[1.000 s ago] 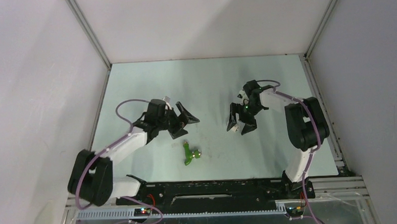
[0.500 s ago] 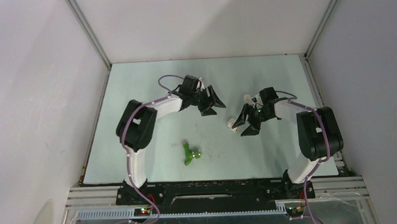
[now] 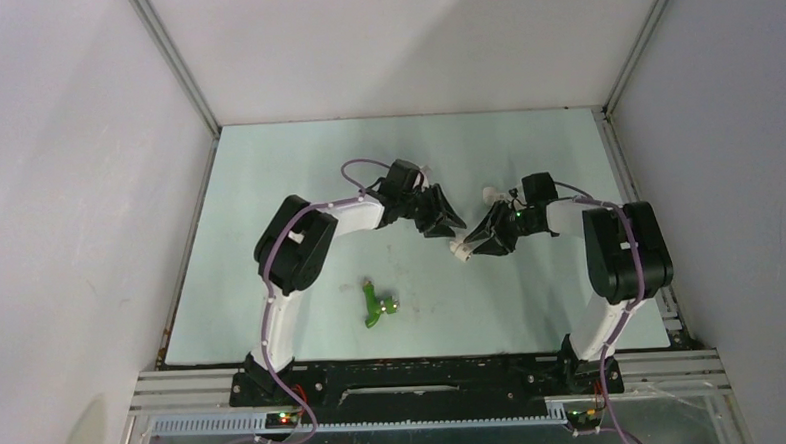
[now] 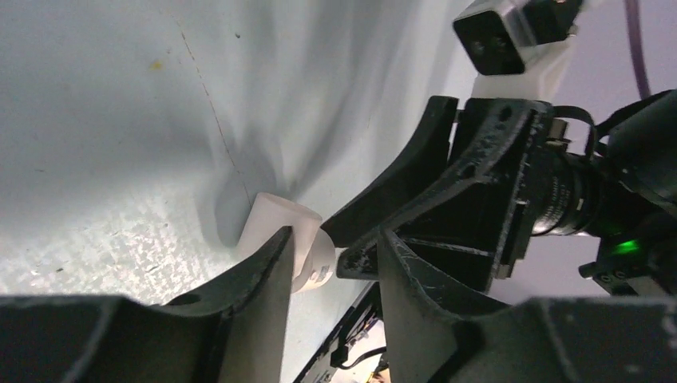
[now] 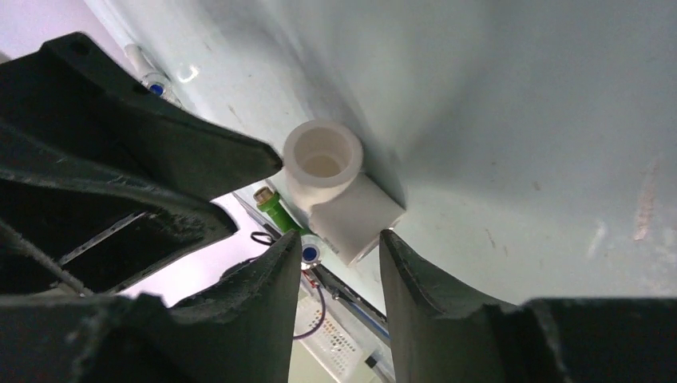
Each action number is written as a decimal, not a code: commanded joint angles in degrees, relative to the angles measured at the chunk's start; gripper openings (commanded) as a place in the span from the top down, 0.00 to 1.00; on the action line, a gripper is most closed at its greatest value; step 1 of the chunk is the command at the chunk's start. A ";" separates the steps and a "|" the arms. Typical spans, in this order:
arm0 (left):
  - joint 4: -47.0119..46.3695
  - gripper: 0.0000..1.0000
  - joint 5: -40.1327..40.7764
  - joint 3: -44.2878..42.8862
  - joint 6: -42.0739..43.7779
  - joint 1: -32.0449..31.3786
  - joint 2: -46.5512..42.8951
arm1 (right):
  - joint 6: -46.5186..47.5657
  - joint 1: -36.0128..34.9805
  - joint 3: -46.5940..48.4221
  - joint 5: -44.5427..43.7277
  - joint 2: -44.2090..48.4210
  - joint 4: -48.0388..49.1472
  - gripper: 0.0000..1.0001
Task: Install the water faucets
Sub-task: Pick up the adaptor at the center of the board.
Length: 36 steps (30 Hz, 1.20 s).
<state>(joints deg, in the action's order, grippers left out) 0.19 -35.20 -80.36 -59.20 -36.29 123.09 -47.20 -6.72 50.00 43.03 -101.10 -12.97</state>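
Centrally, left gripper (image 3: 452, 226) and right gripper (image 3: 473, 248) flank white fitting (image 3: 458, 246).

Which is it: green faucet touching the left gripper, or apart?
Apart. Top view: the green faucet lies alone, with a stretch of table showing between it and the left gripper.

Both arms reach inward, left fingers (image 4: 251, 311) and right fingers (image 5: 439, 303) narrowly parted.

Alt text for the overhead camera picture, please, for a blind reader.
The left gripper and right gripper meet tip to tip beside a small white plastic pipe fitting on a pale green table. A bright green plastic faucet lies apart, near the table's front edge.
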 commanded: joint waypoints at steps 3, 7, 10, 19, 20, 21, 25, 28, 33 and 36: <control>-1.10 0.60 1.28 0.95 -1.61 -0.71 0.34 | -1.93 0.30 1.02 -0.22 -2.02 0.68 0.61; -0.55 0.67 2.63 2.43 -1.48 -0.94 -0.06 | -1.62 0.43 1.04 -0.77 -1.72 0.14 0.63; -0.55 0.71 3.28 3.75 -1.53 -1.33 -0.80 | -1.98 0.02 0.99 0.30 -2.35 1.25 0.64; 4.86 0.75 7.22 5.35 -0.34 -2.55 -2.58 | -2.00 -0.65 1.06 0.39 -1.49 -2.56 0.66; 6.15 0.75 7.87 5.28 -0.12 -2.68 -2.73 | -1.81 -0.52 1.02 0.39 -1.19 -3.02 0.65; 7.27 0.76 8.65 5.16 0.26 -2.80 -2.90 | -1.65 -0.56 1.06 0.06 -0.94 -3.68 0.64; 9.43 0.76 10.99 5.89 0.67 -2.82 -3.86 | -0.20 -0.22 1.02 -1.54 1.66 -6.47 0.56; 9.39 0.76 11.84 6.92 0.37 -2.82 -4.70 | 1.03 -0.21 1.03 -3.19 4.23 -9.12 0.46; 7.51 0.75 12.38 9.60 -1.50 -2.84 -6.94 | 2.18 -0.66 1.05 -3.56 6.75 -11.49 0.45; 6.24 0.68 12.83 11.35 -2.56 -2.95 -8.74 | 2.53 -0.71 1.02 -3.48 6.99 -12.43 0.47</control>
<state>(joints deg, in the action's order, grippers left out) 5.65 -25.21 -71.26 -60.64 -38.79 118.45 -46.04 -7.07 50.02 40.14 -95.77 -22.68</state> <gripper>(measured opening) 0.279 0.541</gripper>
